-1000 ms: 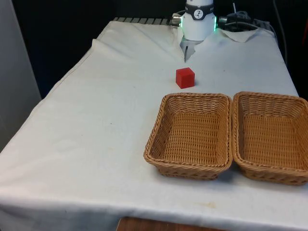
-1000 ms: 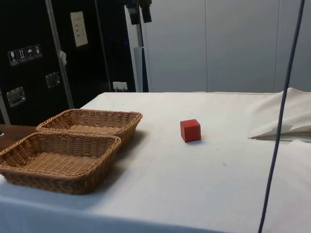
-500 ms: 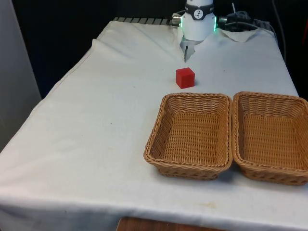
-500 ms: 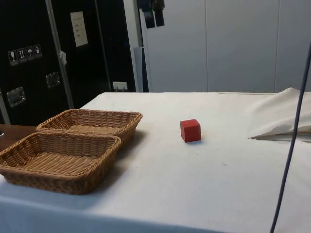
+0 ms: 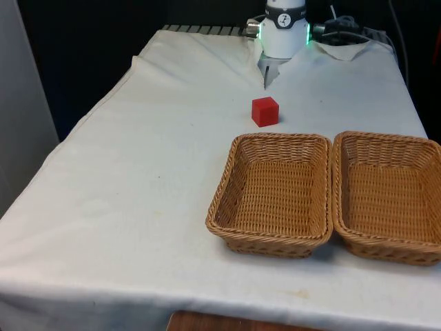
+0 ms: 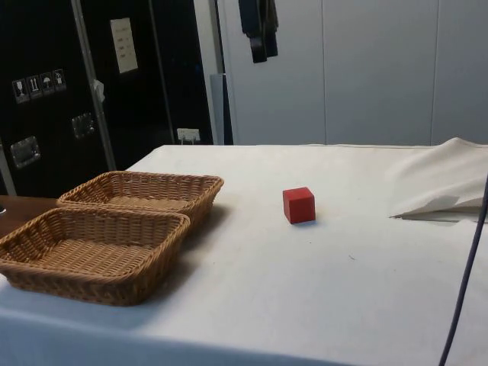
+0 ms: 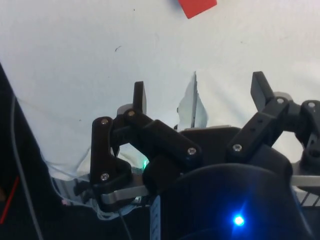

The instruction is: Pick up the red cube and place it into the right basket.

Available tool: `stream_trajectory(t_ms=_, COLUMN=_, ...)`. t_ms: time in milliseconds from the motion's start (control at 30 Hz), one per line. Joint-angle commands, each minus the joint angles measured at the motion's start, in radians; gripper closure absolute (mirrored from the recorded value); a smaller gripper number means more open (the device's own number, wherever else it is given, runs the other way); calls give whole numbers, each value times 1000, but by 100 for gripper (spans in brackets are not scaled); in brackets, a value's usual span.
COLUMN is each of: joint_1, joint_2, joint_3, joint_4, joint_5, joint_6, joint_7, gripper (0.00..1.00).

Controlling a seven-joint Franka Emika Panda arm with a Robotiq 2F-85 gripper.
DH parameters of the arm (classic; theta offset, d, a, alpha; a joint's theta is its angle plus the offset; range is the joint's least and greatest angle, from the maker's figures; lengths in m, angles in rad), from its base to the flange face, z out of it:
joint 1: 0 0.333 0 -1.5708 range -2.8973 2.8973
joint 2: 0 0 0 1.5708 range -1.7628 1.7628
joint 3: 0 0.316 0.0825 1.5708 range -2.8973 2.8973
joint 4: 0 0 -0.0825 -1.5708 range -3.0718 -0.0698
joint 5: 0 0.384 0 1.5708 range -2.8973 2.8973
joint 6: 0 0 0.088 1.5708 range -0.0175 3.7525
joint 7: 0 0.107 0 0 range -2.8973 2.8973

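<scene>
White cloth is covering the table, where the red cube (image 5: 265,111) is sitting untouched just behind the near-left basket (image 5: 271,195), which is touching the right basket (image 5: 387,198) on the front view's right. High above the cloth, the gripper (image 7: 200,90) is being held with its fingers (image 7: 139,97) spread apart and nothing between them.
</scene>
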Motion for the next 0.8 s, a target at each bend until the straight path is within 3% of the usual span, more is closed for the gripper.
stream_trajectory(t_ms=0, joint_1=0, joint_2=-9, joint_3=0, joint_4=-19, joint_5=-7, joint_6=16, joint_7=0, gripper=0)
stream_trajectory(t_ms=267, joint_1=0, joint_2=-14, joint_3=15, joint_4=-87, joint_5=-37, joint_6=99, joint_7=-3, gripper=0)
stream_trajectory(t_ms=300, joint_1=0, joint_2=-13, joint_3=13, joint_4=-79, joint_5=-25, joint_6=82, joint_7=-8, gripper=0)
stream_trajectory(t_ms=400, joint_1=1, joint_2=-7, joint_3=22, joint_4=-115, joint_5=-38, joint_6=138, joint_7=-15, gripper=0)
stream_trajectory(t_ms=767, joint_1=0, joint_2=22, joint_3=27, joint_4=-191, joint_5=-33, joint_6=247, joint_7=-72, gripper=0)
